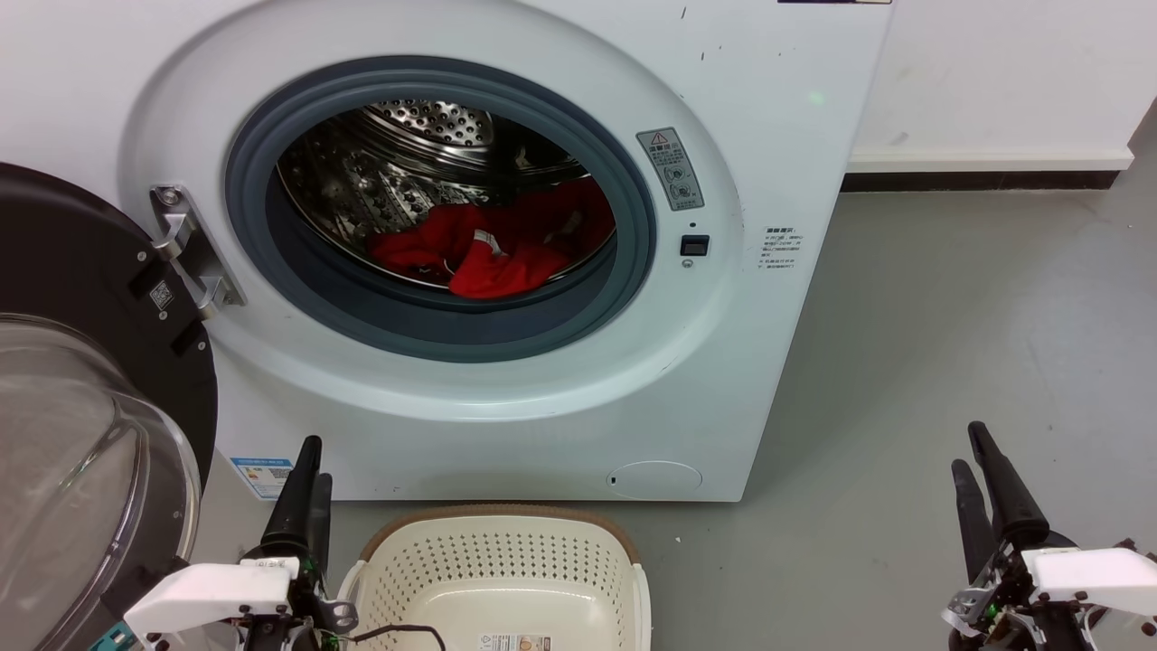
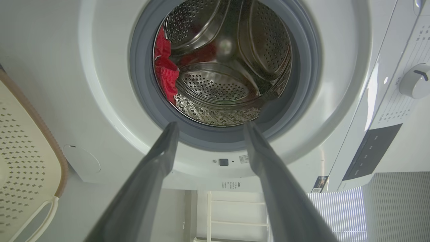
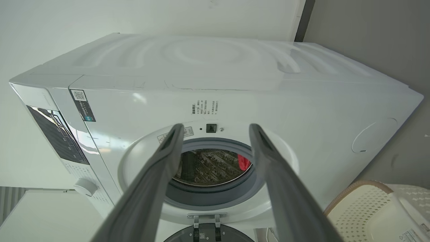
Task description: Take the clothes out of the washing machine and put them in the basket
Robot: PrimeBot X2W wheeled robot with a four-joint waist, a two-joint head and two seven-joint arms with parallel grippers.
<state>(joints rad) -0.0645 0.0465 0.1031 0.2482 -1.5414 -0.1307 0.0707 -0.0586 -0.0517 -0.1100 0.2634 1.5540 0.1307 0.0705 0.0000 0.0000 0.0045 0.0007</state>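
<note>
The white washing machine (image 1: 506, 398) stands with its door swung open, and red clothes (image 1: 493, 244) lie in the bottom of its steel drum. They show as red clothes (image 2: 164, 75) at the drum's left in the left wrist view and as a sliver of red clothes (image 3: 243, 162) in the right wrist view. The cream basket (image 1: 502, 556) sits on the floor in front of the machine, with nothing in the part I see. My left gripper (image 1: 307, 466) is open at the lower left beside the basket. My right gripper (image 1: 972, 452) is open at the lower right over the floor.
The open door (image 1: 99, 425) with its black rim and glass bowl fills the left side, close to my left arm. Grey floor (image 1: 949, 344) stretches to the right of the machine up to a white wall (image 1: 994, 81).
</note>
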